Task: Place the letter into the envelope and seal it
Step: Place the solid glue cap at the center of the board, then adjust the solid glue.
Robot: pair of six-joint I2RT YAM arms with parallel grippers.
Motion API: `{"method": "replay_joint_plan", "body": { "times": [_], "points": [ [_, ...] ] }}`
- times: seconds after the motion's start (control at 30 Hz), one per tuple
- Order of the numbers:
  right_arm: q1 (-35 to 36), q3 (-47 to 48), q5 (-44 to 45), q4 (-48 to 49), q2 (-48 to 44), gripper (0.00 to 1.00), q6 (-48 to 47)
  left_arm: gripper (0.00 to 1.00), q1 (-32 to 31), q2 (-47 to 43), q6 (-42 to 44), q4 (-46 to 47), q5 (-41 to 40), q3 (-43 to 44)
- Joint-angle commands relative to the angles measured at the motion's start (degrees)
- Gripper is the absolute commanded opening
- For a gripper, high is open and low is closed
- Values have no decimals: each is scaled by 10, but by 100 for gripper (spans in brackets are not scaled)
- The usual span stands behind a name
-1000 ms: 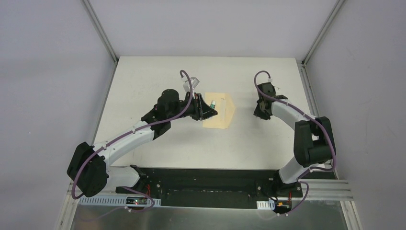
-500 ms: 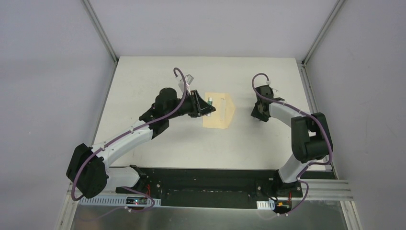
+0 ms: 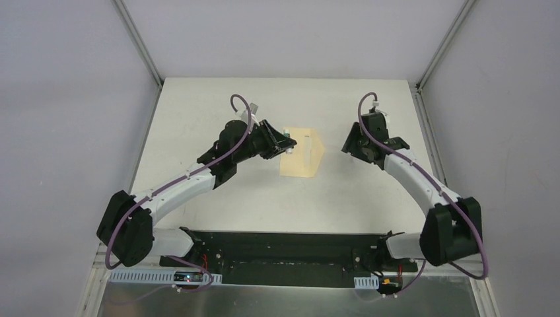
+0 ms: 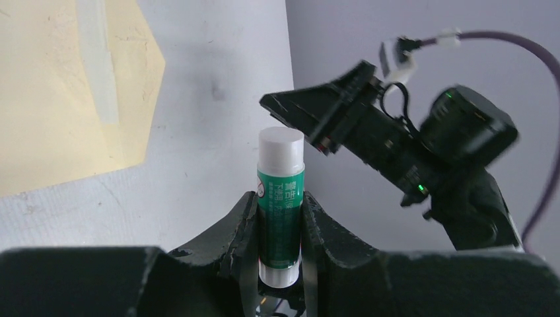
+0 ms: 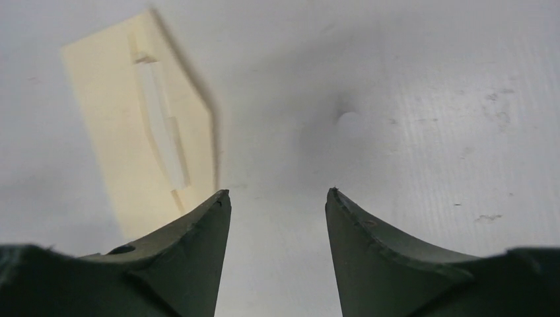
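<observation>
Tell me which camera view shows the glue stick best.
Left wrist view: the glue stick sits close up between the fingers of the left gripper, white open end and green label plain. The top external view shows only a small speck by the envelope. The right wrist view misses it.

White print on the green label of the glue stick, held between the jaws of the left gripper, is too blurred to read.
</observation>
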Motion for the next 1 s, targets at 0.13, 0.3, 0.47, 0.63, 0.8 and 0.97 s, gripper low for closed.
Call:
{"method": "replay_joint_plan", "body": {
  "times": [0.13,0.3,0.47,0.63,0.8,0.97],
  "points": [
    [75,75,-124,-5,-139,59,-2,0,4,33,27,105,38,35],
    [106,131,-212,-17,-160,59,5,0,5,32,129,129,115,31],
    [146,179,-223,-44,-151,58,5,0,4,34,215,100,183,52],
    [164,211,-229,-53,-131,55,13,0,5,30,290,60,221,68],
    [185,237,-224,-63,-105,50,20,0,4,26,328,44,239,71],
    [201,251,-206,-80,-86,46,25,0,4,19,347,40,244,72]
  ]
}}
